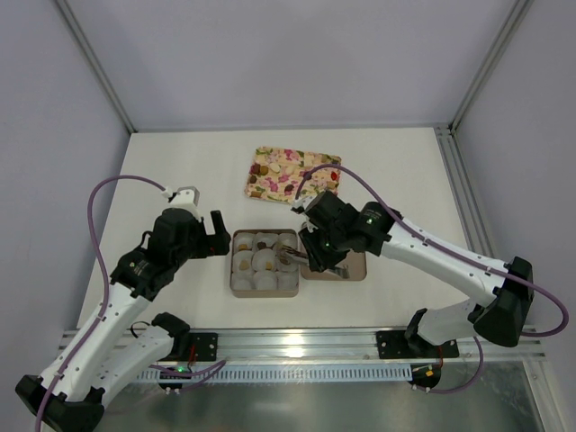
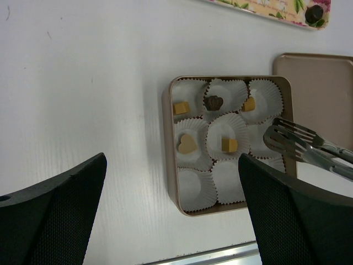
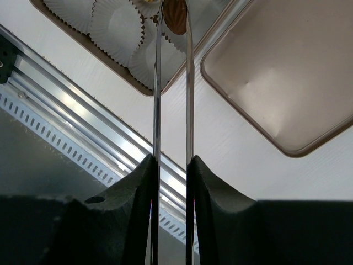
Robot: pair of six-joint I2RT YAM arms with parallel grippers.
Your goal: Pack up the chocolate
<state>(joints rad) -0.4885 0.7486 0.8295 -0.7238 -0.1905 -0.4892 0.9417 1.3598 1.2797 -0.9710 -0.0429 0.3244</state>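
On the white table (image 1: pixel 180 162) sits a square brown box (image 1: pixel 232 263) lined with white paper cups (image 1: pixel 266 281). A few of the cups hold small tan chocolates (image 1: pixel 243 265). A flat brown lid (image 1: pixel 355 270) lies touching the box's right side. Farther back, a flowered tray (image 1: pixel 270 189) carries more bonbons. The left gripper (image 1: pixel 219 238) hangs just beside the box's left wall, jaws spread wide. The right gripper (image 1: pixel 311 256) is over the seam between box and lid, and metal tongs (image 1: pixel 290 259) stick out from it across the box's right cups. Purple cables loop above both arms.
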